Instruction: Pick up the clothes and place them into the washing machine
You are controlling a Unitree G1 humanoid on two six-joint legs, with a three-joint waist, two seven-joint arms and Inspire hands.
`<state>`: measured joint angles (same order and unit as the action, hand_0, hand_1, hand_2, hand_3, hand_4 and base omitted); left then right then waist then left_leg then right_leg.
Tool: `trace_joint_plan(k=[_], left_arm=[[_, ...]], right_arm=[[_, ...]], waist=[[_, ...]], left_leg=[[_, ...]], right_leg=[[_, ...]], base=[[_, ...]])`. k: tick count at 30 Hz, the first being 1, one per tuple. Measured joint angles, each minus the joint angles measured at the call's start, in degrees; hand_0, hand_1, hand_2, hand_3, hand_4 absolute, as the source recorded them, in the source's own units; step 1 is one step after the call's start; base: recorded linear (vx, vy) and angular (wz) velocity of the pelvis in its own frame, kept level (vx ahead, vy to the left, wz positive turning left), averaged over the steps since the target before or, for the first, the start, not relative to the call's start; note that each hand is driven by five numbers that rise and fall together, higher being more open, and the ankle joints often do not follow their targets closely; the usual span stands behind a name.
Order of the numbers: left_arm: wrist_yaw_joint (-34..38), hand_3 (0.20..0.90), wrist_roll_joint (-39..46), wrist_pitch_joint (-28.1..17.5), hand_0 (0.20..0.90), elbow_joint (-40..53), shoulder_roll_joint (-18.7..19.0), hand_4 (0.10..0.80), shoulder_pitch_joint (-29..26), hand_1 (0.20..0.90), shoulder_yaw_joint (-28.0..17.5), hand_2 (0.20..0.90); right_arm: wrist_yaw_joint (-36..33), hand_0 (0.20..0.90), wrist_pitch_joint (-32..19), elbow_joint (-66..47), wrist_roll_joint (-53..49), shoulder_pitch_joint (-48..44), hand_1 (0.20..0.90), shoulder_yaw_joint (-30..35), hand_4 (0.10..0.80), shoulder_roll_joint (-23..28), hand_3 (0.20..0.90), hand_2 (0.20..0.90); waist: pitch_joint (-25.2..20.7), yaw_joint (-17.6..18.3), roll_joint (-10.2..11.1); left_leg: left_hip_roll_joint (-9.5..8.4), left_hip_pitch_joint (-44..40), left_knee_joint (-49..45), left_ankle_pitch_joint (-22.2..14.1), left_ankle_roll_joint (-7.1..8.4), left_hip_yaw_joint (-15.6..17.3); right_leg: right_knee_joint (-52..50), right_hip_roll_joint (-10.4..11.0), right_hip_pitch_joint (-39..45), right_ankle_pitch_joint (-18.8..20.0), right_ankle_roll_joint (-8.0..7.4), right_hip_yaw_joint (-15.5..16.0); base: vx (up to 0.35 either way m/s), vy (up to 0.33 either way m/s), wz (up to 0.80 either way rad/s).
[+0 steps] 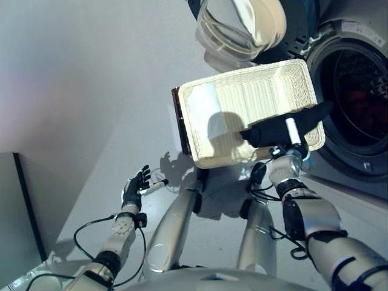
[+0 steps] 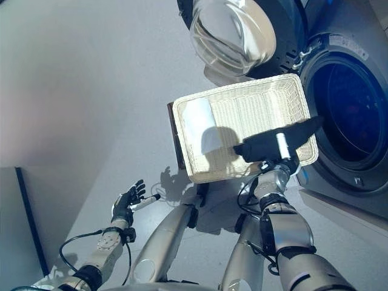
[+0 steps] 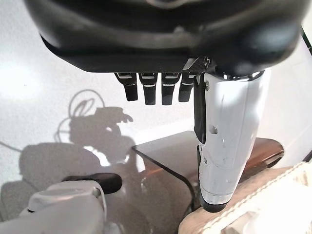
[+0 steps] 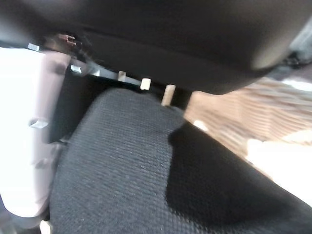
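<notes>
A shallow white wicker basket [image 1: 260,94] rests on a low dark brown box [image 1: 177,121] beside the washing machine [image 1: 357,103], whose drum is open. A white cloth [image 1: 203,108] lies at the basket's left end. My right hand [image 1: 293,134] is shut on a black garment [image 1: 276,128] at the basket's near right edge, close to the drum opening. The black fabric [image 4: 122,170] lies under the hand in the right wrist view. My left hand [image 1: 134,188] is open and empty, low over the floor to the left of the box.
The machine's round glass door [image 1: 239,24] stands open above the basket's far edge. Pale floor [image 1: 91,91] spreads to the left. A dark panel edge [image 1: 27,206] stands at the far lower left. The box corner [image 3: 165,161] and basket rim [image 3: 253,204] show in the left wrist view.
</notes>
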<state>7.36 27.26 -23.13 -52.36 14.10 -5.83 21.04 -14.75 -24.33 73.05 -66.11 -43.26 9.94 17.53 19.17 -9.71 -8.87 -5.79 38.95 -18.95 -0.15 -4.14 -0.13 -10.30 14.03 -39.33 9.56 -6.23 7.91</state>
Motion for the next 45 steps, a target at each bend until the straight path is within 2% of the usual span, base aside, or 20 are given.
trace_joint_plan(k=[12, 16, 18, 21, 22, 24, 28, 35, 40, 45], left_arm=[[-2.17, 0.9, 4.42, -0.03, 0.9, -3.59, -1.29, 0.8, 3.65, 0.9, -0.02, 0.9], [-2.53, 0.9, 5.63, -0.13, 0.9, -3.57, -1.88, 0.8, 4.13, 0.9, -0.05, 0.9], [-2.65, 0.9, 6.05, -0.24, 0.9, -3.54, -1.96, 0.8, 4.44, 0.9, -0.08, 0.9], [-2.59, 0.9, 6.35, -1.29, 0.9, -3.48, -1.88, 0.8, 4.48, 0.9, -0.16, 0.9], [-2.62, 0.9, 6.39, -1.24, 0.9, -3.49, -1.81, 0.8, 4.49, 0.9, -0.18, 0.9], [-2.63, 0.9, 6.41, -1.26, 0.9, -3.55, -1.87, 0.8, 4.62, 0.9, -0.17, 0.9], [-2.62, 0.9, 6.44, -1.22, 0.9, -4.73, -2.01, 0.8, 4.58, 0.9, -0.18, 0.9], [-2.67, 0.9, 6.99, -1.09, 0.9, -7.13, -2.08, 0.8, 4.45, 0.9, -0.18, 0.9], [-3.14, 0.9, 7.2, -1.11, 0.9, -7.14, -2.11, 0.8, 4.42, 0.9, -0.16, 0.9], [-3.92, 0.9, 7.19, -1.09, 0.9, -7.18, -2.16, 0.8, 4.47, 0.9, -0.07, 0.9]], right_arm=[[-0.16, 0.2, -2.23, 0.0, -4.11, 0.01, 0.2, 3.97, 0.3, 1.09, 0.2, 0.2], [-1.63, 0.2, -3.29, -3.64, -4.07, -0.76, 0.2, 5.61, 0.3, 2.67, 0.2, 0.2], [-3.21, 0.2, -3.53, -4.93, -4.02, -2.84, 0.2, 6.31, 0.3, 4.93, 0.2, 0.2], [-5.46, 0.2, -5.12, -5.01, -3.79, -6.68, 0.2, 6.0, 0.3, 10.95, 0.2, 0.2], [-5.59, 0.31, -5.56, -5.0, -3.61, -7.82, 0.31, 6.07, 0.378, 12.45, 0.31, 0.31], [-9.5, 0.9, -4.64, -3.47, -6.33, -12.27, 0.9, 6.92, 0.8, 13.41, 0.9, 0.9], [-8.62, 0.9, -4.47, -3.64, -2.49, -12.9, 0.9, 2.98, 0.8, 14.6, 0.9, 0.9], [-6.46, 0.9, -4.24, -3.58, -1.81, -13.11, 0.9, 3.04, 0.8, 15.03, 0.9, 0.9], [-2.87, 0.9, -3.63, -3.14, -1.34, -12.65, 0.9, 2.88, 0.8, 13.66, 0.9, 0.9], [-1.51, 0.9, -3.03, -0.64, -1.28, -12.15, 0.9, 1.72, 0.8, 11.23, 0.9, 0.9]], waist=[[-1.54, 1.12, -1.9], [-1.76, 1.09, -2.21], [-1.97, 1.07, -2.51], [-2.0, 1.02, -2.58], [-2.03, 1.14, -2.57], [-2.1, 1.08, -2.67], [-2.08, 1.04, -2.65], [-2.08, 1.38, -2.63], [-2.17, 2.44, -2.43], [-3.59, 2.91, -1.21]], left_leg=[[0.02, -1.75, 1.43, -0.04, -0.21, 1.58], [-0.09, -1.74, 1.44, -0.39, -0.71, 3.23], [-0.05, -1.7, 1.8, -0.46, -0.87, 3.97], [-0.19, -1.68, 1.87, -0.6, -1.05, 4.63], [-0.2, -1.76, 1.86, -0.6, -1.05, 4.63], [-0.21, -1.78, 1.7, -0.76, -1.27, 5.05], [-0.22, -1.43, 1.46, -1.16, -1.71, 5.78], [-0.21, -1.49, 1.21, -1.54, -2.07, 5.9], [-0.2, -1.55, 0.98, -1.67, -1.86, 5.9], [-0.18, -1.56, 0.98, -1.68, -1.84, 5.93]], right_leg=[[0.68, -0.05, 0.58, 0.45, -0.29, -1.29], [1.34, 0.05, -0.17, 0.55, -0.49, -2.79], [2.53, 0.06, -0.1, 0.66, -0.65, -2.94], [2.61, 0.09, -0.34, 0.96, -1.06, -3.94], [2.65, 0.08, -0.23, 0.98, -1.05, -3.98], [2.64, 0.07, -0.43, 1.4, -1.16, -4.43], [2.63, -0.12, -1.21, 2.09, -1.34, -5.55], [2.67, -0.21, -1.13, 2.4, -1.0, -5.87], [2.51, -0.21, -1.04, 2.38, -1.04, -5.84], [2.64, -0.25, -1.07, 2.14, -1.36, -5.87]], base=[[0.02, 0.001, -0.05], [0.02, 0.021, -0.19], [0.02, 0.0, -0.25], [0.026, 0.003, -0.03], [0.045, 0.008, -0.04], [0.031, 0.009, -0.06], [0.028, 0.008, -0.09], [0.008, 0.0, -0.03], [0.0, 0.0, 0.0], [0.0, 0.0, 0.0]])
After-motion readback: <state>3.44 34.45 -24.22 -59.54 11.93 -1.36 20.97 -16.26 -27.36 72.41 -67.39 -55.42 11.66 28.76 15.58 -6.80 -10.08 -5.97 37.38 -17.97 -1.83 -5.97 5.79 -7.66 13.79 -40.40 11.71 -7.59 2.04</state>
